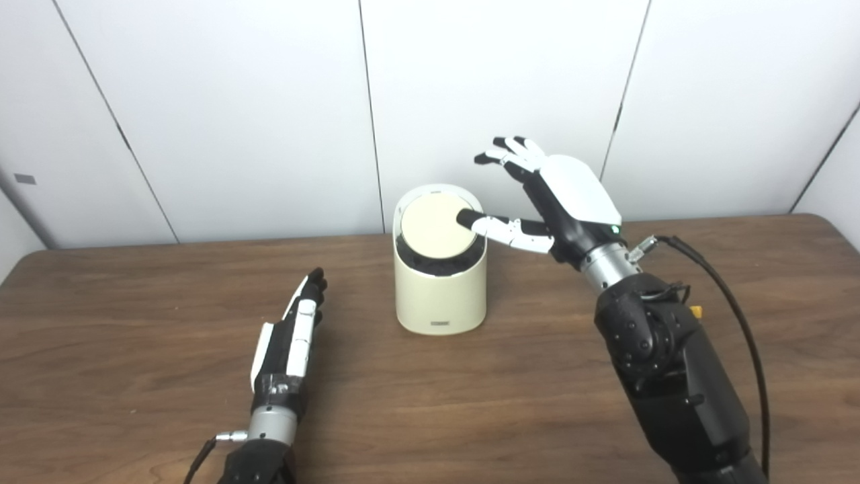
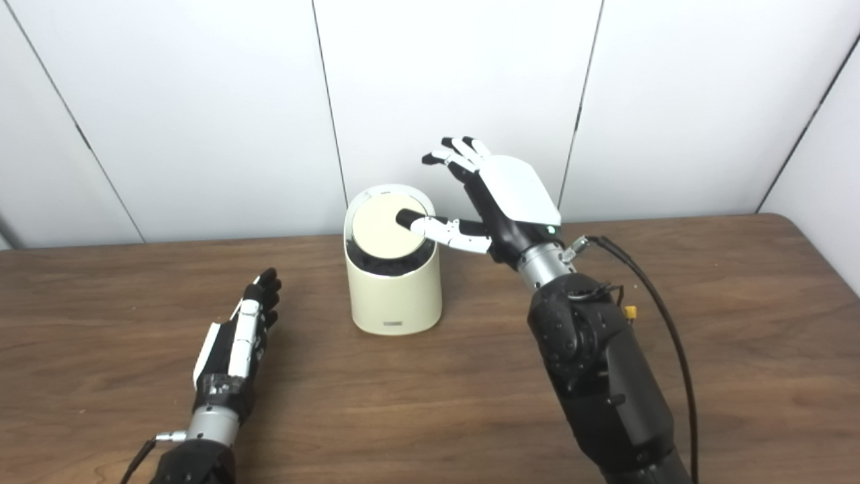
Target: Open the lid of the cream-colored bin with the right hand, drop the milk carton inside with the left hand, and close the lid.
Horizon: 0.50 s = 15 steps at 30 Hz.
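The cream-colored bin (image 1: 440, 299) stands upright at the middle of the wooden table (image 1: 134, 376). Its round lid (image 1: 433, 227) is tilted, with a dark gap showing along its front edge. My right hand (image 1: 551, 195) hovers at the bin's right, fingers spread apart above, and its thumb tip is above the lid's right side. My left hand (image 1: 292, 336) lies low over the table to the bin's front left, fingers straight and together, holding nothing. No milk carton shows in either view.
White wall panels (image 1: 269, 101) stand close behind the table's far edge. A black cable (image 1: 732, 309) loops beside my right forearm. The table's right corner (image 2: 816, 232) is rounded.
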Tool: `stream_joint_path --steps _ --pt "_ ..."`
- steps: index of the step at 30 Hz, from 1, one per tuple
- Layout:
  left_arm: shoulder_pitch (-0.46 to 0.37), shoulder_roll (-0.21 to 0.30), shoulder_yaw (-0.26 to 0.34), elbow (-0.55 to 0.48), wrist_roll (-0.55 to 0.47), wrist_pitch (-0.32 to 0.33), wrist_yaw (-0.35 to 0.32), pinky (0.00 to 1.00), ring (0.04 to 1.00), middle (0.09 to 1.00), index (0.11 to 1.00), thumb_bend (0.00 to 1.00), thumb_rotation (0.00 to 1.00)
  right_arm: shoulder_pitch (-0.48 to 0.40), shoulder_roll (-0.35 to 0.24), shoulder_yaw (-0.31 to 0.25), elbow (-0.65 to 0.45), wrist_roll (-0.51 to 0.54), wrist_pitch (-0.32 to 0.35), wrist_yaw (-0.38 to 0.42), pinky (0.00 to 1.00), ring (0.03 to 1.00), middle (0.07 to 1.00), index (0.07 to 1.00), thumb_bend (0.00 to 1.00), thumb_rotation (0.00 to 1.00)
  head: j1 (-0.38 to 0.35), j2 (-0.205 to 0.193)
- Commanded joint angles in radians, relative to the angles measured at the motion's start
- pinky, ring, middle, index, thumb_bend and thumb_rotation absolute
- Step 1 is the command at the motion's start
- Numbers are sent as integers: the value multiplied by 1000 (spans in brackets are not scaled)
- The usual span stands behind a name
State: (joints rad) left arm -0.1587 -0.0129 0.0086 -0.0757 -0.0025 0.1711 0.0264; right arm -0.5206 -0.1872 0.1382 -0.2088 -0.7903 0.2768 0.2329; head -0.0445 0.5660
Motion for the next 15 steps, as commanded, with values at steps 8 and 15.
stream_joint_path --steps 8,15 --pt "0 56 24 -89 -18 -33 -25 999 977 963 976 565 958 82 -4 -108 -27 192 38 -30 788 875 903 901 528 867 -6 -4" --pt "71 103 42 -137 -38 -52 -60 998 989 987 995 538 987 211 22 -200 -45 462 6 -27 849 953 1000 937 536 934 -5 -5"
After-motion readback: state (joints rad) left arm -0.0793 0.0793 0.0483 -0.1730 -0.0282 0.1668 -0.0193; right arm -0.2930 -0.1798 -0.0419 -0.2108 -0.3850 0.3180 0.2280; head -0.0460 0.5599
